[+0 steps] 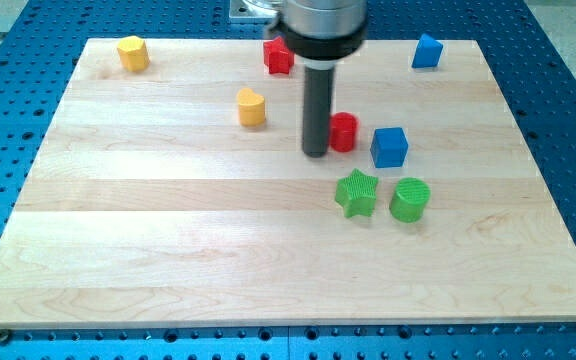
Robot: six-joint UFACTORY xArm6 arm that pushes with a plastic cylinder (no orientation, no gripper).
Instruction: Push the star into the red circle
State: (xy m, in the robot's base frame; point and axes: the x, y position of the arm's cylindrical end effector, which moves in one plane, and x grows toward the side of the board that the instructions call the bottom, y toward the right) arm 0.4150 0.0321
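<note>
Green star (356,193): you'll find it right of board centre, beside green cylinder (409,199). Red circle (344,132): above it, touching my tip (316,152). Fingers: none, rod only.

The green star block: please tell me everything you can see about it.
The green star block is a small, ridged, plastic-looking piece lying flat on the light wooden board, right of centre. The green round block sits close on the view's right, with contact unclear. The red round block and my tip are above it, apart.
</note>
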